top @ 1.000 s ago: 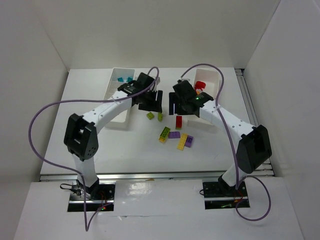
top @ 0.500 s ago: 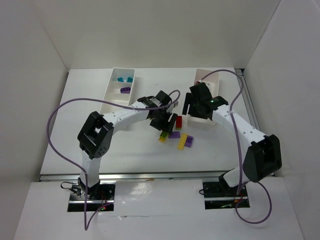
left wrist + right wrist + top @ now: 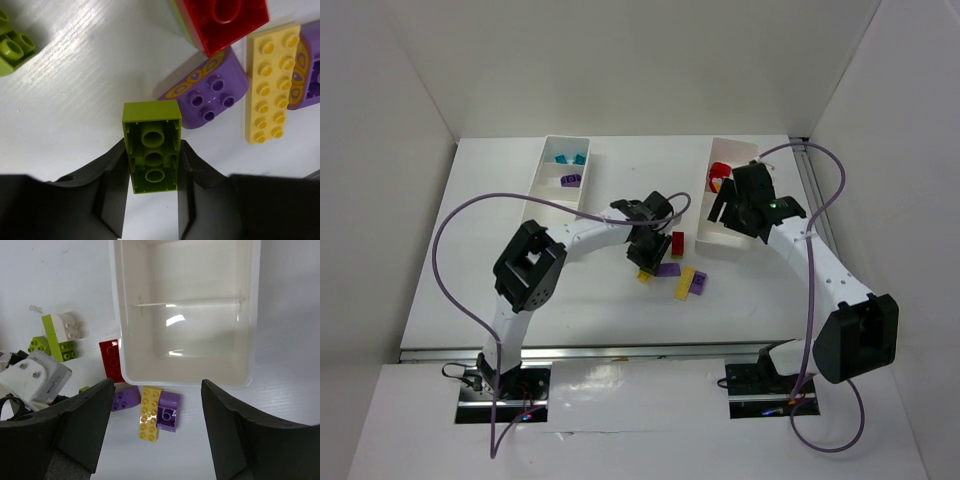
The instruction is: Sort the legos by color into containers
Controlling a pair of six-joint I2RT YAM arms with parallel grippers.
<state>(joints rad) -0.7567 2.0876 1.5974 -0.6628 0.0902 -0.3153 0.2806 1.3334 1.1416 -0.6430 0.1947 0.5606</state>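
A lime green brick (image 3: pixel 152 125) sits hollow side up between the jaws of the left gripper (image 3: pixel 153 150), which pinch it along its two long sides. Whether it rests on the counter (image 3: pixel 500 260) or is raised off it, I cannot tell. It is in the loose pile near the counter's middle, between the two trays.

Just beyond it lies a purple curved piece (image 3: pixel 207 92) with a yellow pattern on its edge. A red brick (image 3: pixel 225 20) lies just beyond that piece. A long yellow plate (image 3: pixel 270 85) lies alongside the purple piece, and a second purple piece (image 3: pixel 312 75) lies on the plate's other side. Off to the other side, well apart, is another lime brick (image 3: pixel 12 47), studs up.

The right tray (image 3: pixel 117 315) lies just beside the pile, with the red brick close against its near corner. The right gripper (image 3: pixel 156 387) hovers above this tray's near end with its jaws spread wide and nothing between them. Red pieces (image 3: pixel 720 172) lie in this tray's far compartment.

The left tray (image 3: pixel 545 190) lies well apart from the pile, toward the far left. It holds teal pieces (image 3: pixel 567 157) in its far compartment and a small purple piece (image 3: pixel 570 180) in the next one.
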